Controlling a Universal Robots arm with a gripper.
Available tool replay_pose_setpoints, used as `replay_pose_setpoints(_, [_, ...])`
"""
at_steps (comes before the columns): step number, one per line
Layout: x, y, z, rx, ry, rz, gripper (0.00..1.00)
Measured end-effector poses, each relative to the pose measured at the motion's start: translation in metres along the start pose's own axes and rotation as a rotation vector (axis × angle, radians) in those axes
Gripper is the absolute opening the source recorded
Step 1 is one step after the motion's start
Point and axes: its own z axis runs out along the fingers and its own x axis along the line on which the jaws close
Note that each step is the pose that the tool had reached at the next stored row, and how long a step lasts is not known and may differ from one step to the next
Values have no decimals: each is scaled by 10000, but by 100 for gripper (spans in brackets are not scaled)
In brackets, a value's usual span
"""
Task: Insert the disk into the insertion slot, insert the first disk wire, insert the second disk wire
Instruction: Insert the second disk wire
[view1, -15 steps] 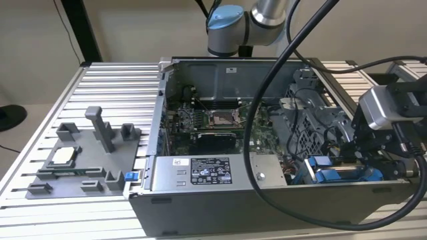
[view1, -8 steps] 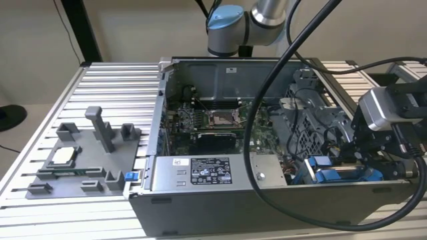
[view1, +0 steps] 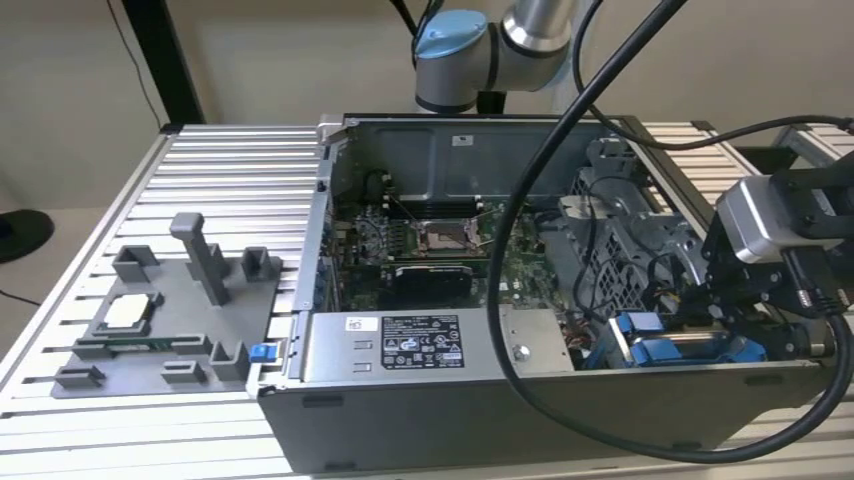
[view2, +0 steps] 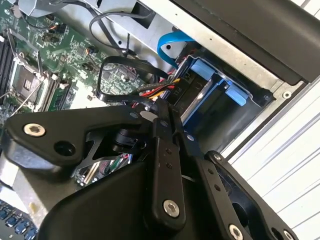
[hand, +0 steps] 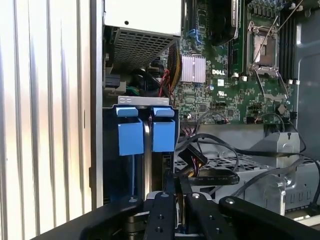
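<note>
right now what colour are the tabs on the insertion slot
Bright blue; the tabs show best in the first wrist view.

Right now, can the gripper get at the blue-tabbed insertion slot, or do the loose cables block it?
Probably yes. The gripper is lined up close to the insertion slot, and its blue tabs face it with nothing across them. The black cable bundle lies alongside, on the motherboard side, and might snag.
</note>
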Motion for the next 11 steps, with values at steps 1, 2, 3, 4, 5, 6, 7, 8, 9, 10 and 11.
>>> replay_pose_setpoints(1, [0,0,1,0,3,0,0])
replay_pose_setpoints(2, [1,0,3,0,9,0,0])
replay_pose_setpoints(3, [1,0,3,1,21,1,0])
replay_pose_setpoints(4, [1,0,3,2,46,1,0])
replay_pose_setpoints(5, [1,0,4,4,72,2,0])
replay_pose_setpoints(6, [2,0,5,6,107,2,0])
replay_pose_setpoints(7, [2,-1,6,7,146,2,0])
replay_pose_setpoints(8, [2,-1,7,9,183,3,0])
replay_pose_setpoints(9, [2,-1,10,9,202,3,0])
replay_pose_setpoints(10, [1,-1,12,11,211,3,0])
replay_pose_setpoints(11, [-1,-1,14,13,213,3,0])
